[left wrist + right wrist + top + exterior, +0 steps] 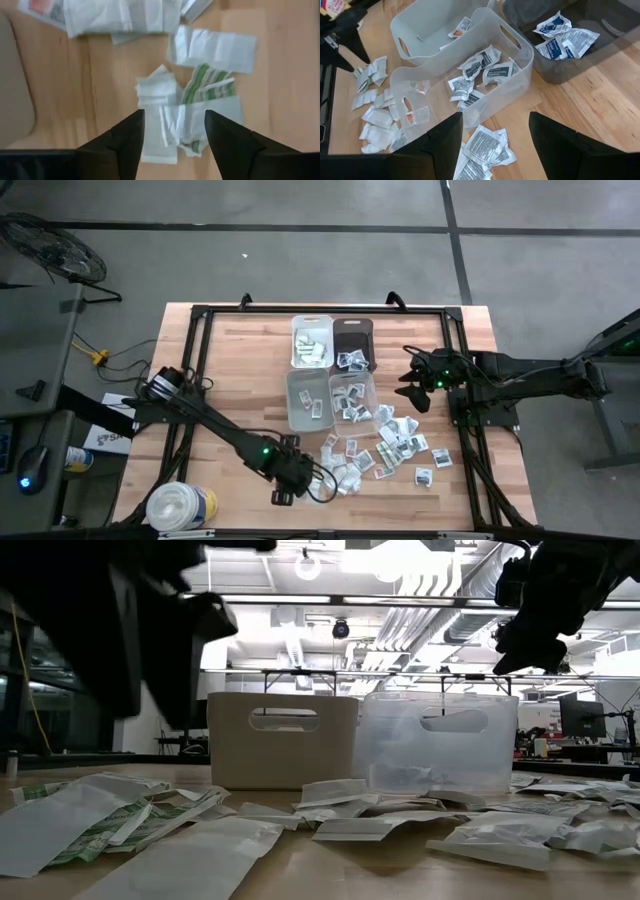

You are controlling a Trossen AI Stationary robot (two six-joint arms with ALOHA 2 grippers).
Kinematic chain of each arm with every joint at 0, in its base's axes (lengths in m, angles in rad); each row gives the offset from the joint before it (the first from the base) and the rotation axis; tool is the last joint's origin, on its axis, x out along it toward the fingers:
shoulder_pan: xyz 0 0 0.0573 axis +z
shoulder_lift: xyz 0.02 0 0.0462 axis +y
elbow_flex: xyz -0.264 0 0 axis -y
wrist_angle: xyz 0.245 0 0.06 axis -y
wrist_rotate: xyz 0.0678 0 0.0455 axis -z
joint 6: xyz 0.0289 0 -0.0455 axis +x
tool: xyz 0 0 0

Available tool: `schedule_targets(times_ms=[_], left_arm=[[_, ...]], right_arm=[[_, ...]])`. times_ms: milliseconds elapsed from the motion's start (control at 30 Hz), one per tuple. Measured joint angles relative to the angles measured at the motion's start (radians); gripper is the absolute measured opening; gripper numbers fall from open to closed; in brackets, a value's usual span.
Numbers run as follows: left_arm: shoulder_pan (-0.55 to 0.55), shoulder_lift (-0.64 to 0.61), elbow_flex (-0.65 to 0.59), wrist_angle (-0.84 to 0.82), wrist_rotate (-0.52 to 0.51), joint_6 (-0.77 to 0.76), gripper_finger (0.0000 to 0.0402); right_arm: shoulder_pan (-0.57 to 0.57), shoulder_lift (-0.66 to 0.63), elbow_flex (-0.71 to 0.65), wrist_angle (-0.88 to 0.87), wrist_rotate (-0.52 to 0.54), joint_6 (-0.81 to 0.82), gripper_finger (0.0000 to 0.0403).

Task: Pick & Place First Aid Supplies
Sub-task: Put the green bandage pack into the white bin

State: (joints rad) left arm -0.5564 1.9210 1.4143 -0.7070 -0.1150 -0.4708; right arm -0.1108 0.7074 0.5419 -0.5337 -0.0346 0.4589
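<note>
Seen from above: four small bins clustered at the middle of the wooden table (240, 360), a white bin (311, 340) and a dark bin (353, 343) behind, a grey bin and a clear bin (308, 400) in front; first aid packets (400, 442) scattered just in front and to the right of the front bins, more lying inside the bins. Left gripper (296, 480) low over the packets near the front edge, a white round tub (180, 507) at the front left corner; right gripper (417, 380) raised beside the bins on the right. At table level: packets (150, 825) strewn across the foreground, a grey bin (282, 740) and a clear bin (440, 743) side by side behind, dark arms looming overhead. From the left wrist: fingers (127, 145) apart, straddling a small heap of white and green-striped packets (192, 107) on bare wood. From the right wrist: fingers (560, 145) spread wide, empty, above printed packets (482, 145) beside a clear bin (520, 75) holding several more.
</note>
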Motion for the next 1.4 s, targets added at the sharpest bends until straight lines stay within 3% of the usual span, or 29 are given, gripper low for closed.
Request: schedule_targets(times_ms=[267, 1400], left_arm=[[0.0, 0.016, -0.009, -0.019, -0.001, -0.03, 0.0186], [0.018, 0.015, -0.069, 0.007, 0.056, -0.057, 0.0185]], right_arm=[[0.0, 0.0, 0.0, 0.0, 0.001, -0.015, 0.0222], [0.0, 0.0, 0.0, 0.0, 0.001, -0.015, 0.0222]])
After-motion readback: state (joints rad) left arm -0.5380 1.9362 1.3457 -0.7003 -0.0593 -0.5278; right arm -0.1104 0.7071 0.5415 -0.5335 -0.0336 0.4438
